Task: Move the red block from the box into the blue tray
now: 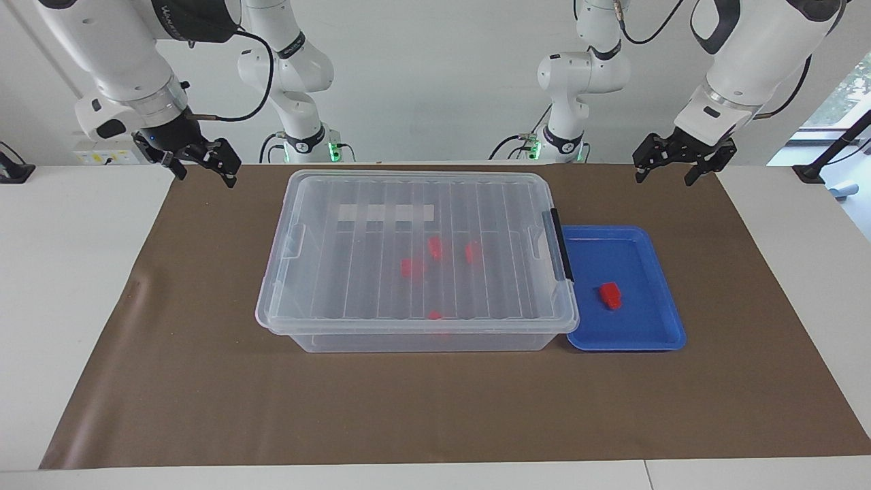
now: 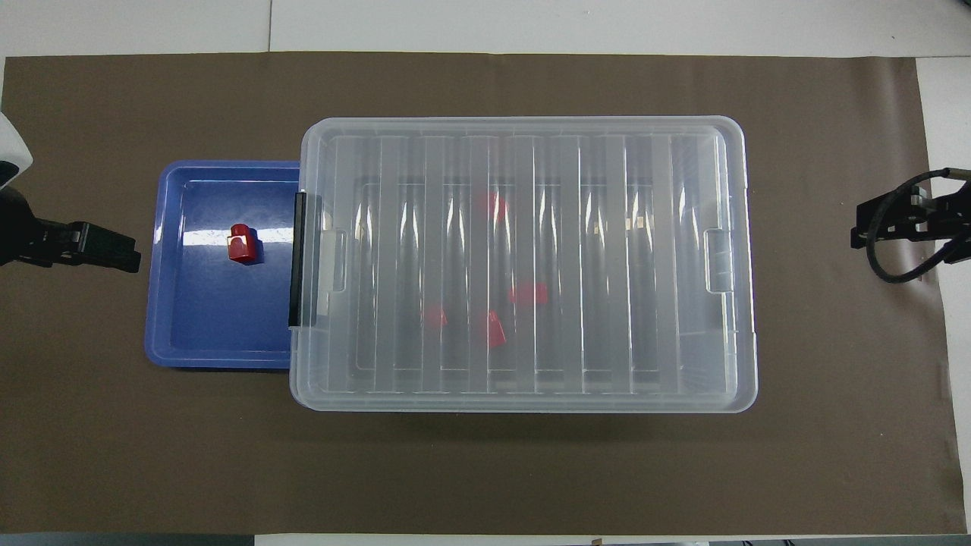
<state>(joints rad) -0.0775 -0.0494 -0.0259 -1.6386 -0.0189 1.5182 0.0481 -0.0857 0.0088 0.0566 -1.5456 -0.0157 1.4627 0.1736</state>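
Risk looks small: red block [image 1: 610,295] sits in blue tray [image 1: 653,337], lidded box [image 1: 415,252] beside it, while left gripper [image 1: 674,165] and right gripper [image 1: 201,166] hover spread apart, empty.

5 red blocks [image 1: 610,295], 1 blue tray [image 1: 646,339], 1 box [image 1: 415,204], 2 arms.
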